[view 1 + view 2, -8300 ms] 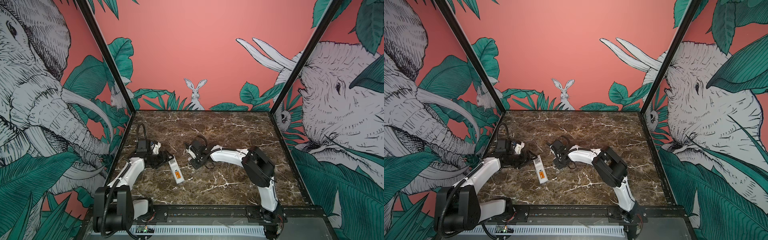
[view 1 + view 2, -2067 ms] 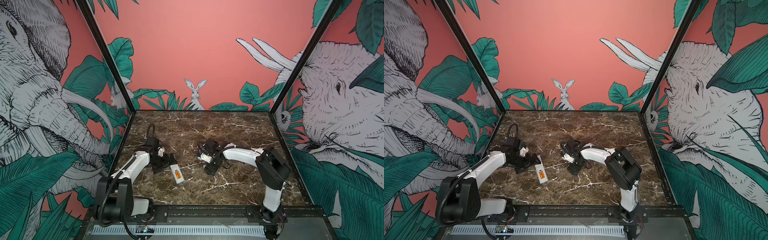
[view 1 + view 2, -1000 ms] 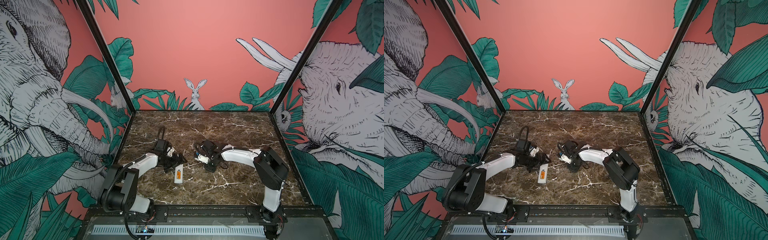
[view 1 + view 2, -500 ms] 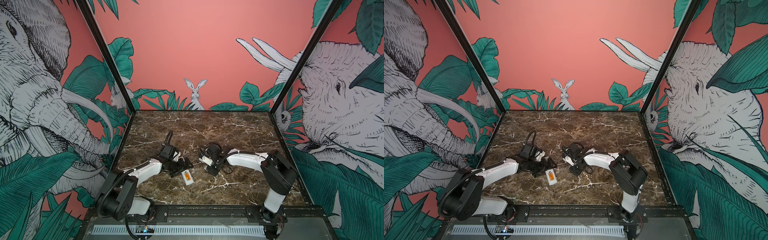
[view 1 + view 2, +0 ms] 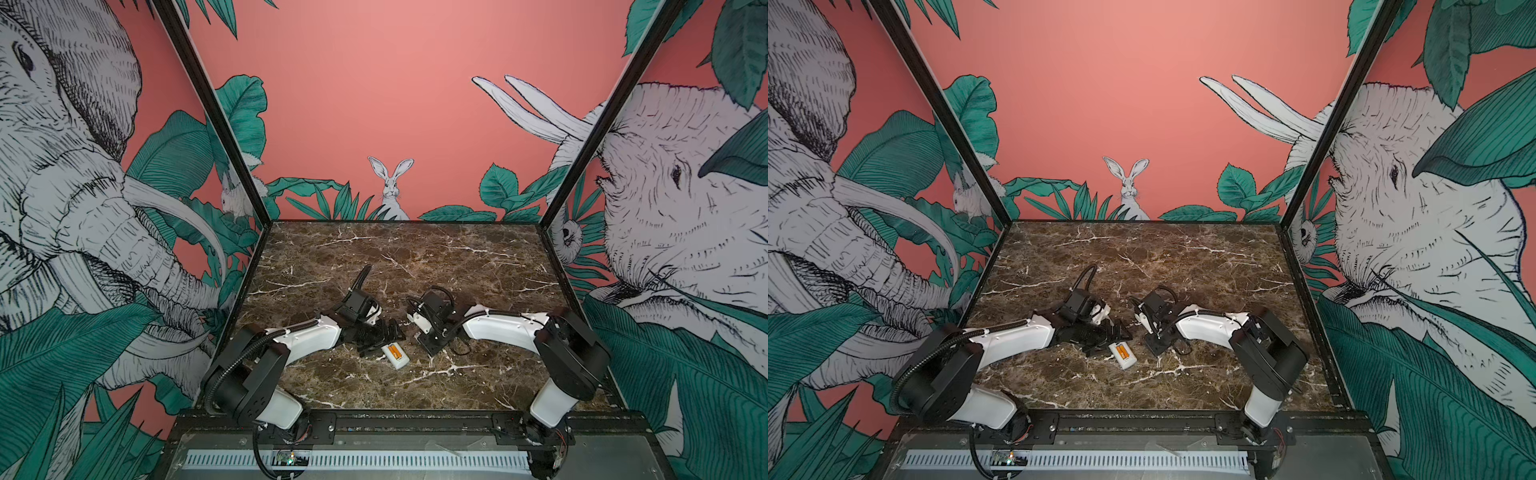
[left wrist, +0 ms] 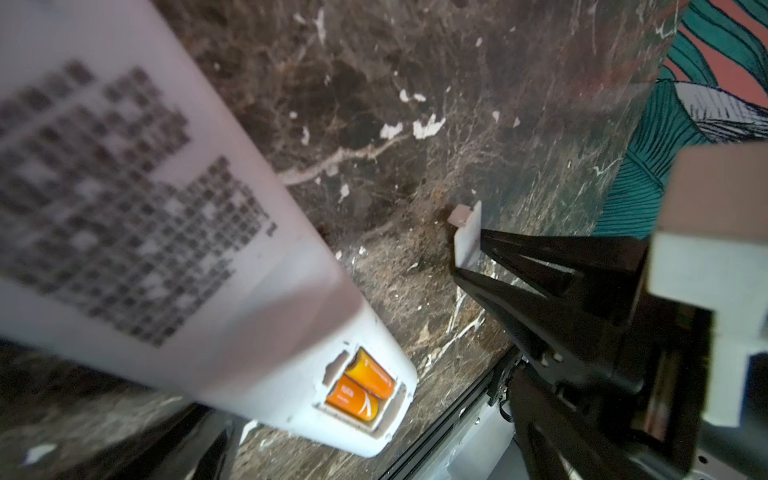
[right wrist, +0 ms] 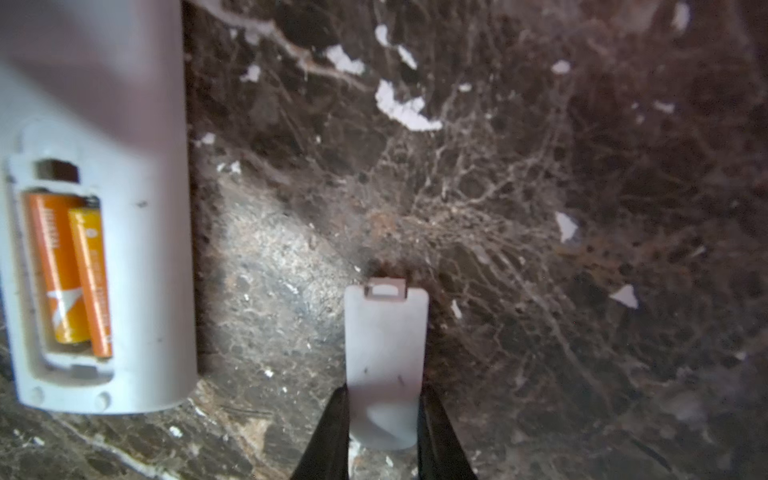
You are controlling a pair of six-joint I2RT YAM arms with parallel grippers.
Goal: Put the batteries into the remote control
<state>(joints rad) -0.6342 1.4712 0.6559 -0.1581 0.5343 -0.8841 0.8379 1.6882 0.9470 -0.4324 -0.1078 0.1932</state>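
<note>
Lying label-side up on the marble worktop (image 5: 395, 257), the remote control (image 5: 397, 356) is sitting near the front middle, between the two arms. Its open battery bay is facing upward at the end nearer the front edge. The batteries (image 7: 70, 270) are sitting side by side inside that bay, orange against the white plastic.

The left gripper (image 5: 380, 338) is reaching over the remote's far end with its jaws spread wide, apparently straddling the body. Whether they are pressing its sides is not clear from the blurred wrist view.

The right gripper (image 7: 382, 403) is pointing down at the worktop just beside the remote, on its right in both top views. Its jaws are pinching the small white battery cover (image 7: 386, 340) by its two long edges. The cover is sticking out beyond the fingertips with its latch tab leading, and it is hanging apart from the remote, off to one side of the bay.
</note>
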